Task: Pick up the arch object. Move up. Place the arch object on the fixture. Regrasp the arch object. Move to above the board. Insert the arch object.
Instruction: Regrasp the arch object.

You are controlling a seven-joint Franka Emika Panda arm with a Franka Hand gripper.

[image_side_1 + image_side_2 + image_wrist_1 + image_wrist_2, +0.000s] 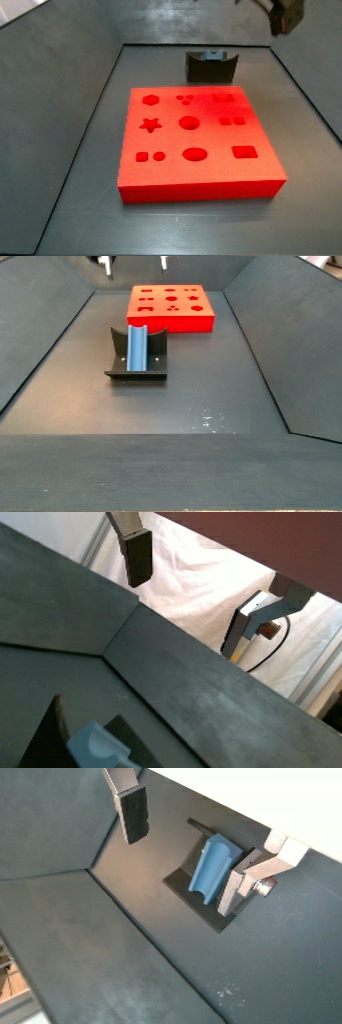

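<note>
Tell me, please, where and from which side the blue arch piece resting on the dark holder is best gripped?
Grip the blue arch piece across its long narrow sides, coming from above. It lies lengthwise in the holder, whose raised sides block lower approaches. The tool is open and raised above it.

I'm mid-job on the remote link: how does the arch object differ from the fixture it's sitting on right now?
The arch object is light blue; the fixture is dark grey-black. The arch object is a slim elongated bar, while the fixture is wider and blockier, with raised sides. The arch object lies in the fixture's cradle; the fixture stands on the floor. Both sit apart from the open end effector, which holds nothing.
</note>
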